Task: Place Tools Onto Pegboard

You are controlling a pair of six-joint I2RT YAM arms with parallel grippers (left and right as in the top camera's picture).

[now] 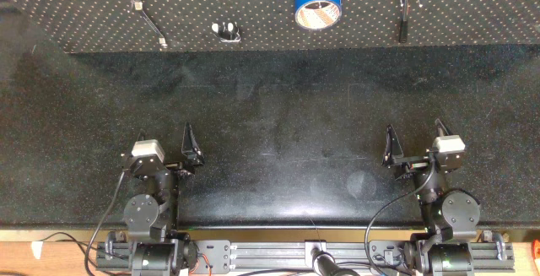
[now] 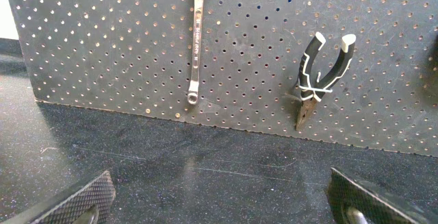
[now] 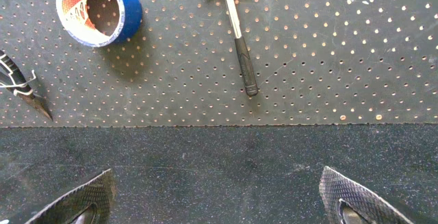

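Both sets of jaws stand wide apart and grip nothing: the left jaws and the right jaws each hang low over the table (image 1: pixel 278 116), close to their own arm bases and well apart from the pegboard (image 1: pixel 472 10) ahead of them.

All four tools are on that board. Ahead of the left jaws a wrench (image 2: pixel 196 42) hangs straight down, its ring end lowest. Further toward the right arm's side are pliers (image 2: pixel 321 70), handles up and nose down, with a pale tie around them near the pivot. Ahead of the right jaws a hammer (image 3: pixel 236 32) hangs by its head so that the handle drops plumb. A roll of blue tape (image 3: pixel 99 8) sits between the pliers and the hammer, seemingly carried through its core by a peg. Each tool hangs by gravity from its top, so none should need a hold from below.

By this layout the task looks finished — nothing lies between the jaws and the board.

A dark, speckled mat covers the table, lightly scuffed, and meets the board's foot in a straight seam.
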